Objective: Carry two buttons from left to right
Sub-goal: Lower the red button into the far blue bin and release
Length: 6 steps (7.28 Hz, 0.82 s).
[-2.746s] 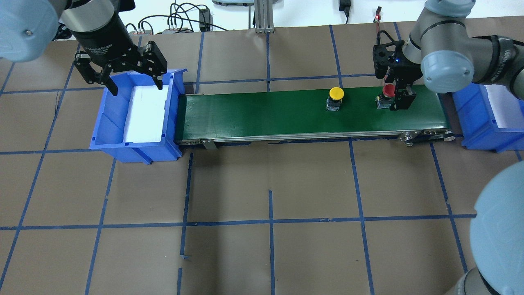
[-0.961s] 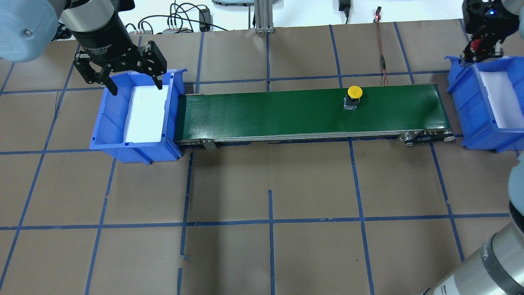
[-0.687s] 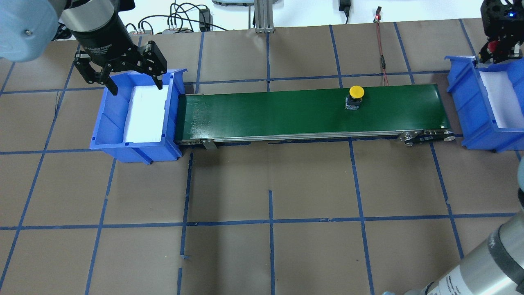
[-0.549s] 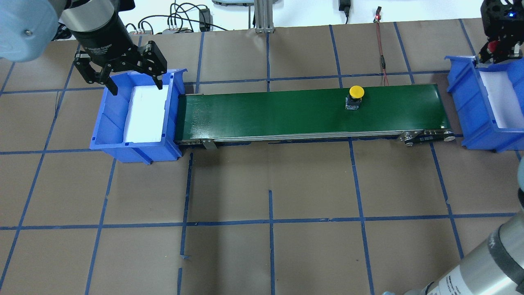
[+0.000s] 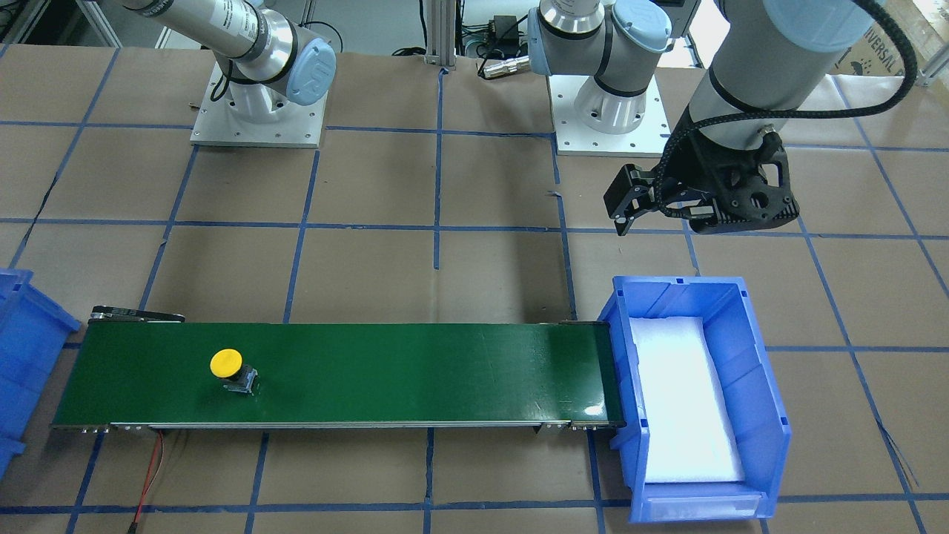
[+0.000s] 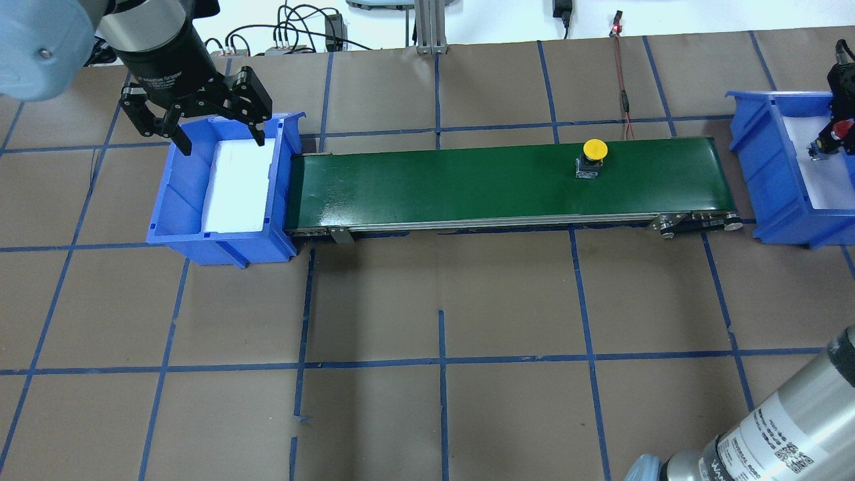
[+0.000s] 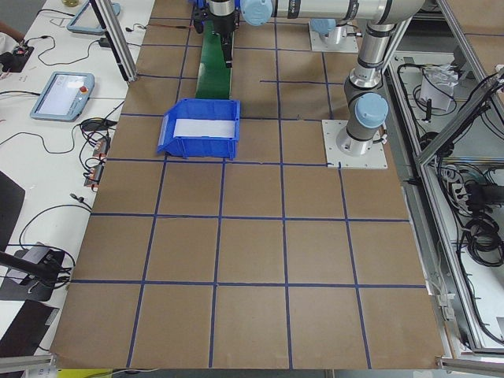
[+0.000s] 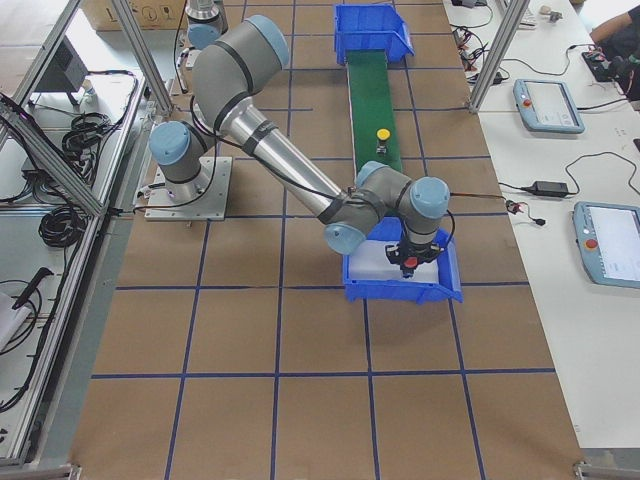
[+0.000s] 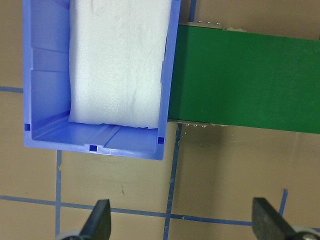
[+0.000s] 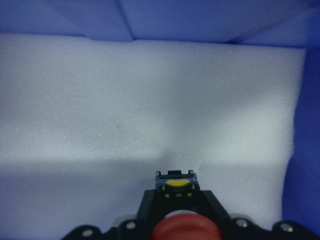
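Note:
The yellow button [image 6: 593, 149] stands on the green conveyor belt [image 6: 467, 187], right of its middle; it also shows in the front view [image 5: 226, 363]. My right gripper [image 6: 831, 137] is shut on the red button [image 10: 183, 231] inside the right blue bin [image 6: 768, 160]. It holds the button low, with the switch body down at the white foam [image 10: 150, 100]. My left gripper [image 6: 222, 139] is open and empty, hovering over the far edge of the left blue bin [image 6: 174, 220]. That bin holds only foam [image 9: 120, 60].
A red-black wire [image 6: 624, 100] lies on the table behind the belt's right part. Cables and a metal post [image 6: 427, 27] are at the far table edge. Both arm bases [image 5: 256, 111] stand on plates on the robot's side.
My right gripper lifted the red button off the belt, carried it right and lowered it into the right bin. The yellow button rode rightward on the belt. The left arm stayed still.

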Tool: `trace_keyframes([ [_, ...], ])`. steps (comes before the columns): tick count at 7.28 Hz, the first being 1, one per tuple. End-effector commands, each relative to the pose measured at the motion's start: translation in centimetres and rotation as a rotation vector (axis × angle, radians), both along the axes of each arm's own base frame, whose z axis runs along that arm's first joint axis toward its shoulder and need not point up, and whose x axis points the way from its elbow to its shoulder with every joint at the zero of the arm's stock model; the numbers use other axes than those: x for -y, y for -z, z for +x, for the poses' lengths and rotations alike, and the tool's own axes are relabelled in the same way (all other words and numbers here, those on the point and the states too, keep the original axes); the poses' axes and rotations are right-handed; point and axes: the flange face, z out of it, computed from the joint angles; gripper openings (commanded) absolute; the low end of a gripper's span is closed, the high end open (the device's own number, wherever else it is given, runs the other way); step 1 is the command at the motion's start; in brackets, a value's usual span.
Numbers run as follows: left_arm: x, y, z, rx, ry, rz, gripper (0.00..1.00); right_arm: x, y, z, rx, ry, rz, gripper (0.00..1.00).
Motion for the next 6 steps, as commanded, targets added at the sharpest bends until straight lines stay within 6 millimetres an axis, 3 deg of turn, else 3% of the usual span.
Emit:
trace_keyframes([
  [1, 0.0, 0.0, 0.0, 0.0, -0.001, 0.0, 1.0, -0.5, 1.8, -1.1, 0.02, 0.0, 0.025, 0.94],
  [2, 0.0, 0.0, -0.1, 0.0, 0.001, 0.001, 1.0, -0.5, 1.4, -1.0, 0.019, -0.012, 0.03, 1.0],
  [3, 0.0, 0.0, -0.1, 0.0, 0.001, 0.0, 1.0, -0.4, 0.3, -1.2, 0.004, -0.012, 0.016, 1.0],
  [5, 0.0, 0.0, -0.1, 0.0, 0.001, 0.0, 1.0, -0.8, -3.1, 0.0, 0.004, -0.01, 0.008, 1.0],
  [6, 0.0, 0.0, 0.0, 0.0, -0.001, 0.0, 1.0, 0.0, -6.1, 3.5, -0.011, -0.045, -0.011, 1.0],
])
